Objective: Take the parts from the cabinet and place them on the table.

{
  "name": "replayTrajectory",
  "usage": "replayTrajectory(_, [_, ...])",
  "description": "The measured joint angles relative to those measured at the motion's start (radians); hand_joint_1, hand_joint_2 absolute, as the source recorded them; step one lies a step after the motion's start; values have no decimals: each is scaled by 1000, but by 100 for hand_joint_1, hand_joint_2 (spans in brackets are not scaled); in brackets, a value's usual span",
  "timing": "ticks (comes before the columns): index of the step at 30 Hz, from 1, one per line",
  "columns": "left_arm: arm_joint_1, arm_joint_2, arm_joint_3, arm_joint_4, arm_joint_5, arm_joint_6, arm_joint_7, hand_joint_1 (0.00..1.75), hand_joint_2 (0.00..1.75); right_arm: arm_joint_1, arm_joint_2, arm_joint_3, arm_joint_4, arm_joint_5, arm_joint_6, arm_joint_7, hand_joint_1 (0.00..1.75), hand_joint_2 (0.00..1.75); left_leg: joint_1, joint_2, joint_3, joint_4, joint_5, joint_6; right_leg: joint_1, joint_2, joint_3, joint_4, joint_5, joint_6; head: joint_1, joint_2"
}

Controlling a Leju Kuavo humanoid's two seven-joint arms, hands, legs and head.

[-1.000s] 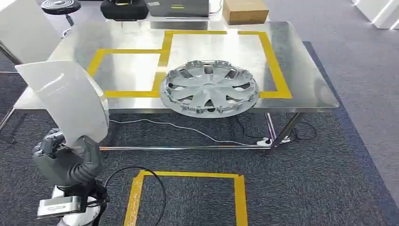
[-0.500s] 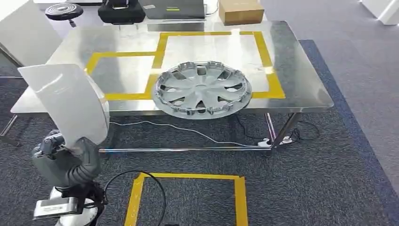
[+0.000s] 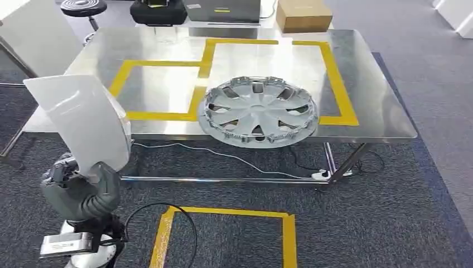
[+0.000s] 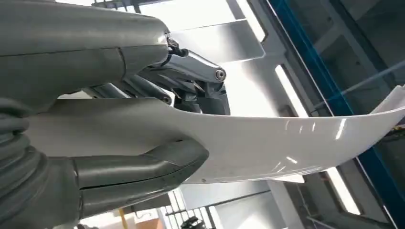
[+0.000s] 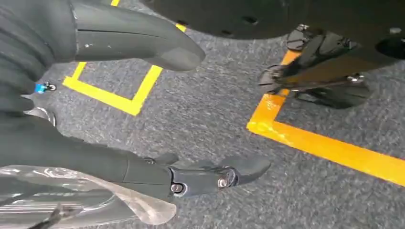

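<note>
White curved panel (image 3: 81, 120) is in my left hand (image 3: 81, 190), standing upright above the fist at my lower left, short of the table (image 3: 379, 111) and overlapping its near edge in my head view. Wrist cam confirms the grip: thumb (image 4: 143, 169) under the panel's one face, darker fingers (image 4: 191, 76) over the other, so it's pinched across the thickness near one end w/ most of the length sticking out free. Right hand (image 5: 143, 119) hangs low over grey carpet and yellow floor tape (image 5: 329, 148), thumb and fingers apart, holding nothing. Silver wheel cover (image 3: 259, 110) already lies on the table, overhanging the front edge a bit and sitting across the yellow tape (image 3: 162, 116) of the right-hand box; the left taped box looks free, prob. where this panel goes. Risks, as I judge them: grip is at one end only, so the long free part could lever and twist out of the pinch if I swing or step hard. Panel is tall and blocks part of my head view of the table's left corner, so I could clip the edge w/ it when reaching in. Putting it down too far right could nudge the wheel cover, which is already partly off the edge and might slide to the floor. Also a cable (image 3: 223, 153) trails on the carpet under the table, trip hazard if I walk closer.
</note>
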Motion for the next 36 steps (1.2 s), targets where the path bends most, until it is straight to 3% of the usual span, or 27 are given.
replayTrajectory(2, [0,0,0,0,1,0,0,175,175,0,0,0,0,0,0,0,0,175,0,-1,24,0,-16,-5,0,0,63,-159,101,-4,0,0])
replayTrajectory(3, [0,1,0,0,2,0,0,175,175,0,0,0,0,0,-1,0,0,175,-2,1,32,-1,-25,-13,6,2,75,-180,68,-6,-1,0])
replayTrajectory(4, [-1,2,0,-1,5,0,0,175,175,-3,0,0,0,0,-1,0,0,175,-2,1,28,1,-32,-21,9,0,93,-196,43,-17,0,0])
replayTrajectory(5, [-1,2,0,-1,6,0,0,175,175,-3,0,0,0,0,-1,-2,0,175,-1,2,31,-3,-38,-28,11,1,92,-196,62,-24,-1,0])
replayTrajectory(6, [1,3,0,-1,6,0,0,175,175,1,0,0,0,0,-1,0,0,175,-2,2,43,9,-33,-33,10,0,87,-198,56,-33,-9,0])
replayTrajectory(8, [1,5,0,-3,6,0,0,175,175,2,3,0,0,1,-1,0,0,175,-2,3,40,39,-36,-41,2,-2,127,-207,51,-43,-3,0])
replayTrajectory(9, [-3,6,0,-4,6,0,-1,175,175,2,3,0,0,0,-1,-1,0,175,-1,5,15,93,-40,-46,1,-1,138,-208,46,-49,-14,0])
replayTrajectory(10, [-4,6,0,-4,6,0,-1,175,175,2,3,0,0,0,-1,0,0,175,3,6,-27,161,-56,-51,1,-1,144,-209,39,-52,-13,0])
replayTrajectory(12, [1,7,0,-4,7,0,-1,175,175,1,3,0,0,0,-2,0,0,175,7,6,-118,283,-119,-59,2,0,157,-209,23,-52,-12,0])
replayTrajectory(13, [2,8,0,-4,8,0,-1,175,175,3,3,0,0,0,-2,0,0,175,7,6,-147,305,-137,-61,2,0,166,-208,18,-52,-13,0])
replayTrajectory(14, [2,9,0,-4,8,0,0,175,175,3,3,0,0,0,-2,0,0,175,7,6,-157,289,-126,-61,2,1,179,-208,9,-51,-13,0])
replayTrajectory(16, [2,10,0,-4,12,0,2,175,175,4,3,0,0,2,0,0,0,175,5,7,-143,196,-47,-52,2,2,203,-208,-7,-48,-14,0])
replayTrajectory(17, [2,11,0,-4,12,0,3,175,175,4,3,0,0,2,0,0,0,175,2,7,-125,93,46,-40,2,2,220,-209,-22,-43,-13,0])
replayTrajectory(18, [2,12,0,-4,14,0,3,175,175,7,5,0,1,2,0,0,0,175,-4,10,-127,53,92,-31,2,3,221,-207,-30,-41,-13,0])
replayTrajectory(19, [2,13,0,-3,15,0,3,175,175,5,5,0,1,2,0,-1,0,175,-9,12,-124,58,50,-28,4,6,226,-206,-35,-34,-10,0])
replayTrajectory(20, [4,13,-2,-3,15,-1,3,175,175,3,5,0,1,2,0,0,0,175,-9,10,-120,54,70,-25,4,1,215,-205,-44,-27,-12,0])
replayTrajectory(22, [1,14,-2,-3,10,-1,2,175,175,2,5,0,1,2,0,0,0,175,-11,6,-118,50,65,-15,4,-1,221,-221,-48,-19,-13,0])
replayTrajectory(23, [0,14,-4,-4,7,0,2,175,175,-1,4,0,1,3,0,0,0,175,-2,6,-105,33,68,-12,7,0,235,-226,-55,-14,-10,0])
replayTrajectory(24, [-1,13,-5,-4,6,0,2,175,175,-3,4,0,1,5,0,-1,0,175,0,7,-96,24,68,-10,5,-1,228,-211,-66,-11,-10,0])
replayTrajectory(25, [-3,13,-7,-4,4,0,2,175,175,-7,4,0,1,5,0,0,0,175,2,8,-93,22,64,-4,6,0,194,-155,-96,-8,-8,0])
replayTrajectory(27, [-4,13,-10,-3,-7,-1,7,175,175,-7,4,0,1,5,0,0,0,175,0,9,-91,22,57,4,4,1,94,1,-151,-3,-10,0])
replayTrajectory(28, [-5,14,-13,-2,-15,-3,15,175,175,-4,4,0,1,6,1,0,0,175,0,8,-89,22,53,6,4,1,52,55,-156,-2,-11,0])
replayTrajectory(29, [-4,14,-14,0,-19,-5,22,175,175,-2,4,0,1,6,1,2,0,175,0,5,-85,23,49,6,4,1,33,62,-135,0,-9,0])
replayTrajectory(30, [-4,14,-16,3,-27,-8,31,175,175,-1,4,0,1,6,0,3,0,175,0,1,-78,23,44,4,4,1,36,24,-89,0,-10,0])
replayTrajectory(32, [-4,15,-20,6,-36,-11,40,175,175,-3,3,0,1,6,-1,3,0,175,0,0,-61,25,31,-3,3,1,89,-134,23,-3,-10,0])
replayTrajectory(34, [-8,17,-24,8,-48,-16,44,175,175,-6,3,0,1,6,-1,3,0,175,-7,0,-58,35,21,-16,7,5,129,-200,28,-11,-10,0])
replayTrajectory(36, [-8,19,-26,11,-60,-21,55,175,175,-5,3,0,1,6,-1,3,0,175,-5,1,-56,29,23,-21,9,6,126,-194,28,-20,-13,0])
